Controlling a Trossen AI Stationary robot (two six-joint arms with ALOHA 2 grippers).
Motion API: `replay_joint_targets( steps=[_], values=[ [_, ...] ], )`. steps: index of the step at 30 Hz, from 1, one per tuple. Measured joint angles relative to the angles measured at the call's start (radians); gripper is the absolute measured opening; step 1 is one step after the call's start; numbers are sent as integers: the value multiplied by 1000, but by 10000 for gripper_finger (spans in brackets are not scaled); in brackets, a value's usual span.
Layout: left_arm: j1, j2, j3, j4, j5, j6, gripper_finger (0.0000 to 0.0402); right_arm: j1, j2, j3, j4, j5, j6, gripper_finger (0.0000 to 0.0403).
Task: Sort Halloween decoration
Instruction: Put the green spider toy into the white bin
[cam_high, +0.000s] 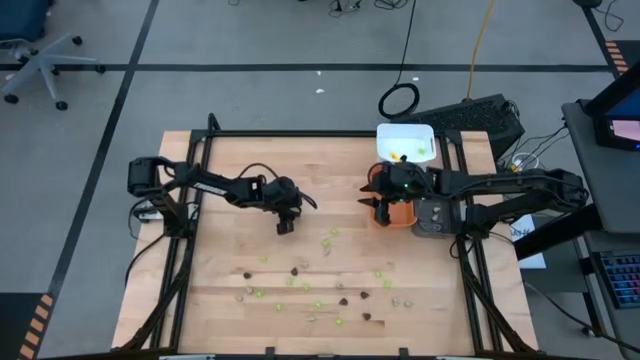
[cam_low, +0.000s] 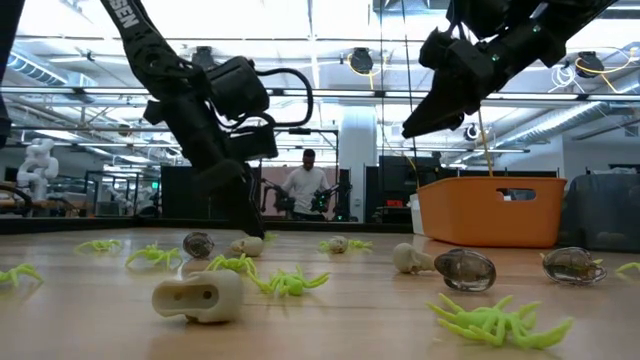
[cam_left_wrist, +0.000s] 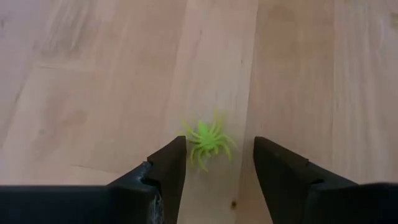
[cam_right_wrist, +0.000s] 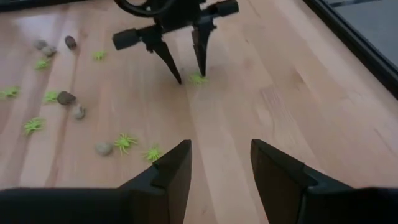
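The Halloween decoration lies scattered over the near half of the wooden table (cam_high: 230, 190): lime-green spiders (cam_low: 495, 320), dark brown pieces (cam_high: 297, 270) and pale skull-like pieces (cam_low: 198, 297). My left gripper (cam_left_wrist: 217, 155) stands open near the table's middle, pointing down steeply, one finger on each side of a single green spider (cam_left_wrist: 208, 140) that lies flat on the wood; the right wrist view shows that spider (cam_right_wrist: 198, 79) at the fingertips. My right gripper (cam_right_wrist: 221, 155) is open with nothing between its fingers, up in the air beside the orange tray (cam_high: 402, 214).
A white tray (cam_high: 418, 133) with a few green pieces stands at the far right, with the orange tray nearer and a grey tray (cam_high: 432, 218) beside it. Bare wood lies left of and behind my left gripper (cam_high: 286, 225). A person (cam_low: 303, 190) stands in the room beyond.
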Motion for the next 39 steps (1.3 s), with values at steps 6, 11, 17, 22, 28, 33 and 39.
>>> replay_joint_targets(
  steps=[6,11,17,22,28,33,39],
  values=[
    [16,11,1,3,22,-14,182,25,0,0,4,41,0,152],
    [16,12,1,2,28,-18,168,52,1,0,3,77,-7,152],
    [16,14,1,4,29,-21,88,84,2,0,3,79,-7,152],
    [12,14,1,9,25,-16,12,107,2,0,4,79,-7,152],
    [9,7,6,18,24,-15,3,134,38,2,48,80,-8,152],
    [-11,-35,23,28,29,-14,1,176,145,2,208,78,-47,152],
    [-50,-102,32,35,107,-15,0,228,307,2,432,77,-141,152]
  ],
)
